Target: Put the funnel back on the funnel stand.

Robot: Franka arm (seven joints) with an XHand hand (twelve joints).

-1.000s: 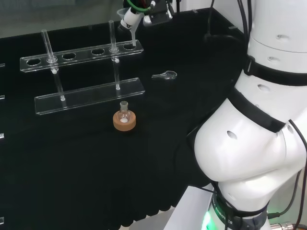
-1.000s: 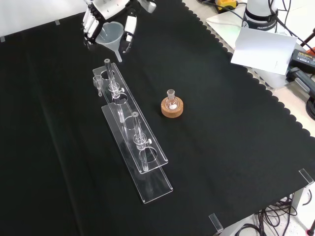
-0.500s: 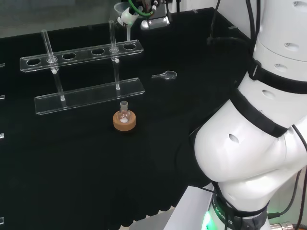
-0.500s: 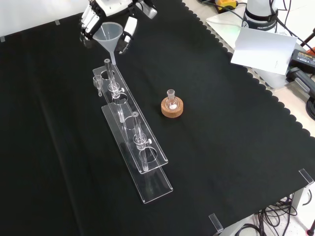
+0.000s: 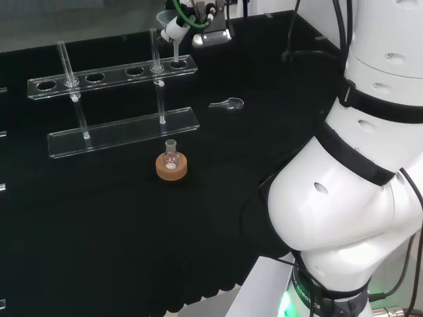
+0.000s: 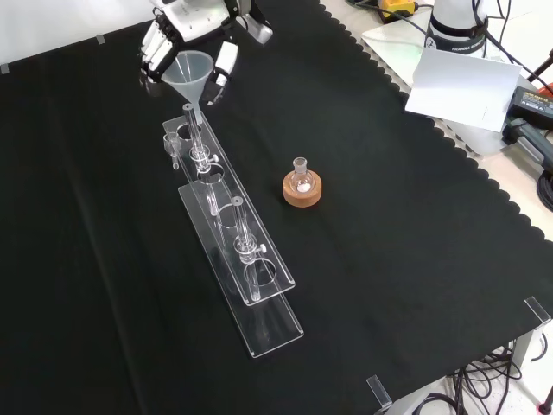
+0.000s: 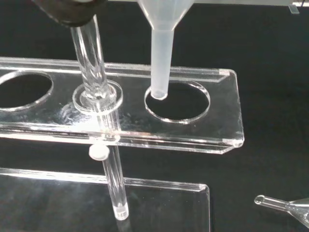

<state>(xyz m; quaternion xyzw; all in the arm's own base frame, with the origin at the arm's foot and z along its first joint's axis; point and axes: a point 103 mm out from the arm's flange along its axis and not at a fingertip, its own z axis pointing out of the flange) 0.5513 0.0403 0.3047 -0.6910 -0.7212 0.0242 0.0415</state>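
Front view, hand fingers curled round funnel, stem tip over funnel stand end hole

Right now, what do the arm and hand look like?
The arm has glossy white rounded links, with black bands at the joints, small dark recessed holes and black cables along its upper part. The hand is white, with black segments on its fingers. A green cable loops near the wrist.

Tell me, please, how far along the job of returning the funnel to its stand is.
Done: the hand has the funnel in its fingers and has brought it to the funnel stand. In hand: the wrist view shows the stem tip over the end hole, near its rim. Left: lowering the funnel until it seats, then letting go.
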